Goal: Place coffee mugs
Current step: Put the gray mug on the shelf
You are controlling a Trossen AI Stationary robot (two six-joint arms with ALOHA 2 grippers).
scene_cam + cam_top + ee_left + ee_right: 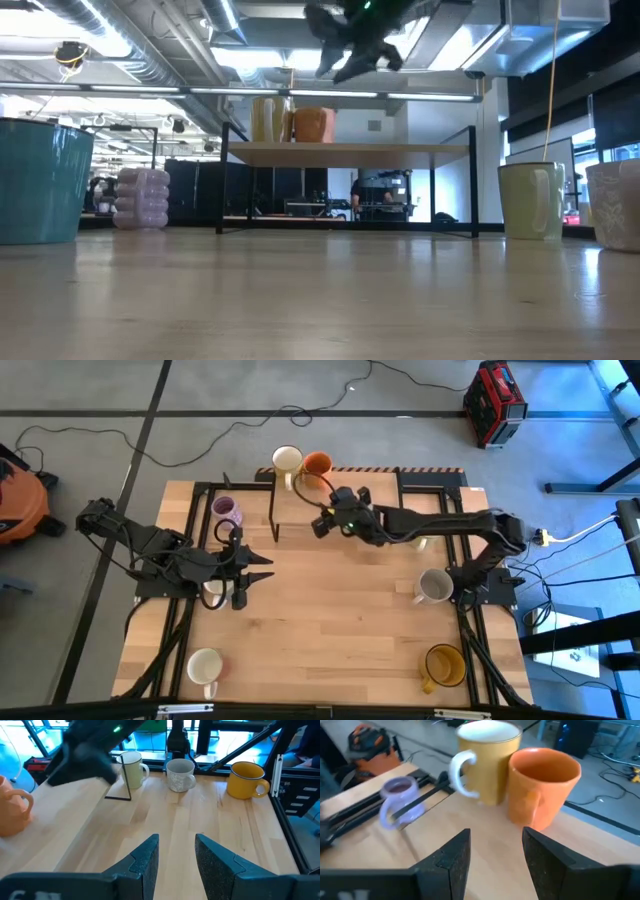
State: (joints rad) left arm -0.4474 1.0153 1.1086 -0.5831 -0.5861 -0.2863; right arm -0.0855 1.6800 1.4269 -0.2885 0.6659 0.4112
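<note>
Parted, empty jaws of the left gripper (177, 855) above bare table (175, 820).

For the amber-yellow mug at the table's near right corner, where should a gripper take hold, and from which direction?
The amber-yellow mug stands upright with its mouth open to the top and its handle toward the left arm's side. Probably best to come straight down and pinch the rim on the side away from the handle, one finger inside.

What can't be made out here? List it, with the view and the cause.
- White mug, high view: mostly covered by the left arm; its handle shows below the arm.
- Pale mug, high view: nearly all under the right arm; its colour is unsure.
- Teal mug, low view: cut by the left edge.
- Grey mug, low view: cut by the right edge.
</note>
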